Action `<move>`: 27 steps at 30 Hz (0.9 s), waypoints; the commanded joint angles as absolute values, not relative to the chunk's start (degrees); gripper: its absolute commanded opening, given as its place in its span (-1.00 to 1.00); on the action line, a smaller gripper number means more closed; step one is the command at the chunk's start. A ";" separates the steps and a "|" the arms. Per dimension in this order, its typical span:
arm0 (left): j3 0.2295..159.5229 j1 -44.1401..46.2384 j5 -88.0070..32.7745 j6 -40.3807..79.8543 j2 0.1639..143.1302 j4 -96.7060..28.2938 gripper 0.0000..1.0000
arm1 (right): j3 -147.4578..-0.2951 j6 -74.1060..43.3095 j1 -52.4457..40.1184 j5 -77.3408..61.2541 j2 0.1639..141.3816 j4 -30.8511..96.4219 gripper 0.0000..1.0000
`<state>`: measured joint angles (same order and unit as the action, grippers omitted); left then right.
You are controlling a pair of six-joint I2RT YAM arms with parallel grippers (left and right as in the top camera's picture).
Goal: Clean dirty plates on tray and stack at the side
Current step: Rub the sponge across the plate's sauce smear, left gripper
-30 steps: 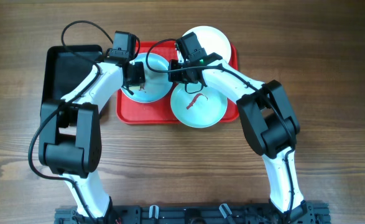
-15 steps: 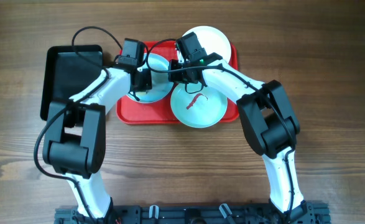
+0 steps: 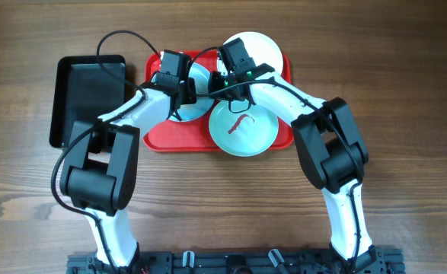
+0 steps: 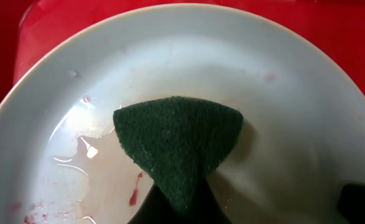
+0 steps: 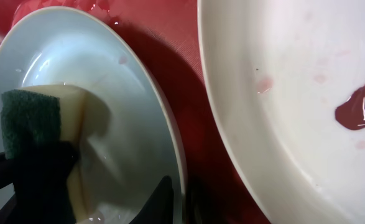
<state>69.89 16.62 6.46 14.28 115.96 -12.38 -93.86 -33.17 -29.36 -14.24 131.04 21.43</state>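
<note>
One white plate (image 3: pixel 257 47) lies at one o'clock on the red tray (image 3: pixel 158 137), a smeared plate (image 3: pixel 242 129) at five o'clock and a wet plate (image 3: pixel 195 106) at nine o'clock. The tray sits at twelve o'clock on the wooden table (image 3: pixel 406 61), with a black tray (image 3: pixel 86 99) just beside it at nine o'clock.

The left end effector (image 3: pixel 179 82) is over the wet plate, its jaws pinched together on a sponge (image 4: pixel 179 140). The sponge's green scouring face tilts up from the plate's floor, near the middle. Water pools at eight o'clock from the sponge, with faint pink traces in it.

The right end effector (image 5: pixel 170 202) is clamped on the wet plate's rim at the three o'clock side, between that plate and the smeared one. A dark red-brown smear (image 5: pixel 359 112) marks the smeared plate's floor, with paler pink spots near it.
</note>
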 commanded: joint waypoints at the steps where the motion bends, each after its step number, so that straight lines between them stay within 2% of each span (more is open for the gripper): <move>1: 68.47 17.52 12.60 16.93 120.79 -15.44 -0.92 | -94.45 -33.01 -30.44 -15.44 132.73 21.50 -0.79; 5: 68.47 17.37 24.29 25.43 120.70 -20.34 -0.92 | -94.45 -33.01 -30.41 -15.44 132.73 21.50 -0.79; 13: 68.47 16.78 19.68 30.22 119.13 -23.03 -0.92 | -94.45 -33.01 -30.41 -15.44 132.73 21.50 -0.80; 20: 68.47 16.01 -4.64 12.40 117.62 -25.39 -0.92 | -94.45 -32.47 -30.41 -16.49 132.73 21.41 -0.85; 24: 68.47 14.55 -19.27 6.11 117.64 -28.91 -0.92 | -94.45 -31.24 -30.35 -18.24 132.73 21.02 -0.87; 27: 68.47 12.78 -21.34 6.44 117.64 -30.74 -0.92 | -94.45 -31.20 -30.30 -19.55 132.73 20.53 -0.87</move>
<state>71.44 13.61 -6.33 11.25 113.95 -27.09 -93.86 -32.69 -29.91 -15.81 131.07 21.32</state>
